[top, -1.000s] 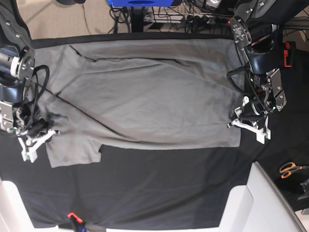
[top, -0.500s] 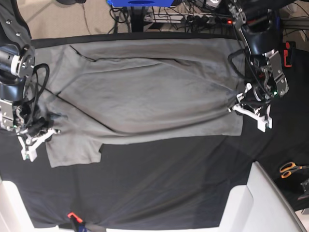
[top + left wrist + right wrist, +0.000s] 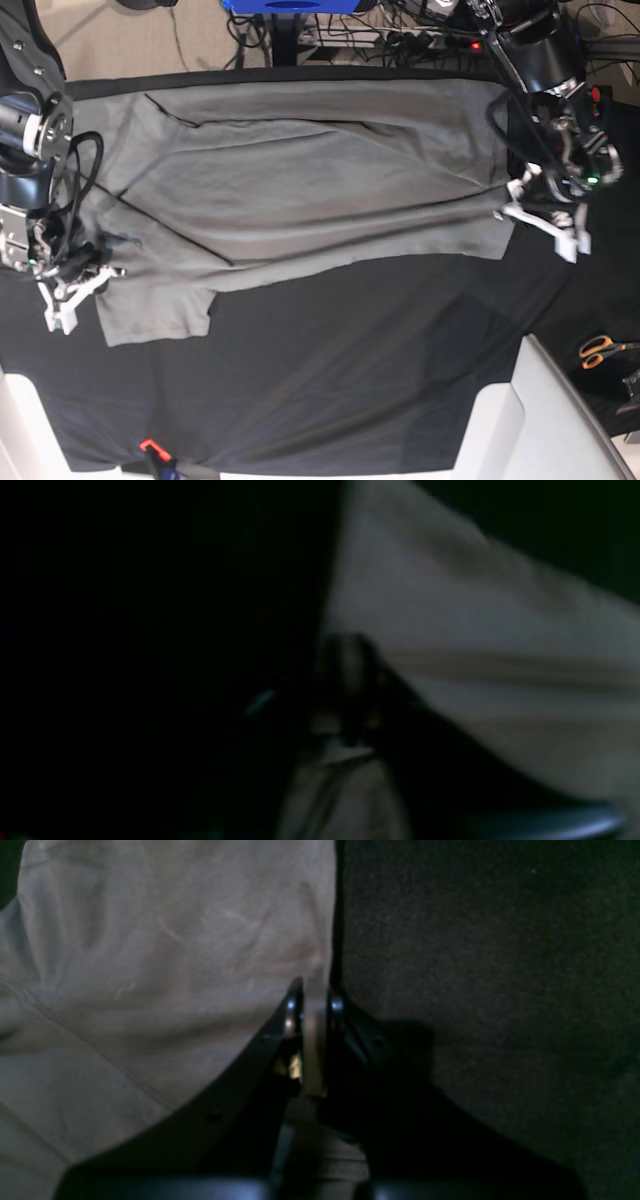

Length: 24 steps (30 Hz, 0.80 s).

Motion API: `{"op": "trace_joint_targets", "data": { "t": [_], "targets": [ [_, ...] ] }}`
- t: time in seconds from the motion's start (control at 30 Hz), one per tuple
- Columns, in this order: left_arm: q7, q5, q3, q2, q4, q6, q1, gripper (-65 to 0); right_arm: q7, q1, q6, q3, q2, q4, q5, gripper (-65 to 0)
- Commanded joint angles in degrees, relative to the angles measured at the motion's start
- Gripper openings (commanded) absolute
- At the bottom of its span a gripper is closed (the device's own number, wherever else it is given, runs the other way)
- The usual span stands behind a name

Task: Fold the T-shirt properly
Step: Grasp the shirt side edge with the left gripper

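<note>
Base view suggests pulling evenly: right gripper (image 3: 62, 300) pinches the T-shirt (image 3: 300, 180) edge, left gripper's (image 3: 545, 215) grip unclear.

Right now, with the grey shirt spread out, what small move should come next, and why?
Probably lift the right gripper and carry the sleeve inward. Its jaws pinch the edge of the plain grey cotton T-shirt, which lies mostly flat on the black table cloth with one sleeve sticking out. Whether the left gripper holds anything is unclear.
</note>
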Motion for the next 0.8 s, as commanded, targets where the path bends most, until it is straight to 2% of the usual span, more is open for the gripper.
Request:
{"op": "trace_joint_targets", "data": {
  "t": [0.0, 0.1, 0.2, 0.4, 0.47, 0.63, 0.77],
  "targets": [
    [-0.3, -0.3, -0.4, -0.6, 2.4, -0.2, -0.9, -33.4, -0.2, 1.3, 0.0, 0.0, 0.6, 0.7, 0.0, -65.0],
    [-0.3, -0.3, -0.7, -0.7, 3.4, -0.2, -1.5, -17.1, -0.2, 1.3, 0.0, 0.0, 0.6, 0.7, 0.0, -65.0],
    [-0.8, 0.1, -0.6, -0.8, 2.2, -0.2, -3.3, -8.2, -0.2, 1.3, 0.0, -0.1, 0.6, 0.7, 0.0, -65.0],
    [-1.2, 0.3, -0.5, -2.6, -10.4, -0.3, -10.9, -8.1, -0.2, 1.3, 0.0, -0.2, 0.6, 0.7, 0.0, -65.0],
    [-3.3, 0.3, 0.2, -2.8, -14.2, -0.4, -12.7, -8.1, -0.2, 1.3, 0.0, -0.2, 0.6, 0.7, 0.0, -65.0],
    [-8.8, -0.2, 7.3, -3.8, -22.6, -0.4, -14.3, -8.1, -0.2, 1.3, 0.1, -0.2, 0.6, 0.7, 0.0, -65.0],
    [-11.8, -0.3, 7.9, -3.7, -28.1, -0.4, -15.1, -8.1, -0.2, 1.3, 0.1, -0.2, 0.7, 0.7, 0.0, -65.0]
  ]
}}
